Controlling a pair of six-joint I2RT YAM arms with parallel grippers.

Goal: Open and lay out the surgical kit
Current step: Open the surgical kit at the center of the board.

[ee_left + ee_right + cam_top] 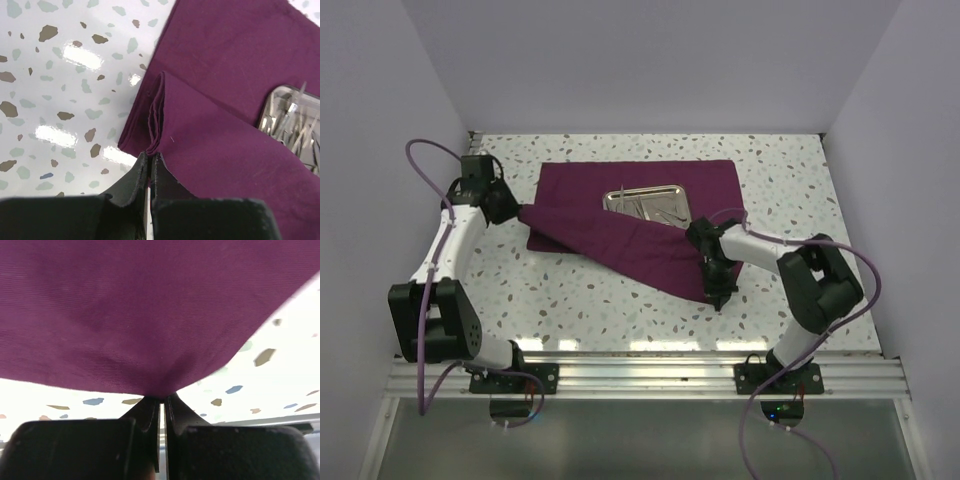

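left end effector (151,159) clamped tight on cloth wrap (220,50) fold at 9 o'clock; right end effector (163,399) pinching its corner at 5 o'clock; steel tray (612,199) partly uncovered, holding instruments (655,207)

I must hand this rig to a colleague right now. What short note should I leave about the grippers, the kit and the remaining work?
Left gripper: shut on the folded left edge of the purple cloth wrap.
Right gripper: shut on the wrap's near corner, down at table level.
Steel tray: on the wrap, far side, partly uncovered; instruments lie inside.
Done: wrap partly opened.
Left: draw the near flap clear, spread the wrap flat, lay out the instruments.
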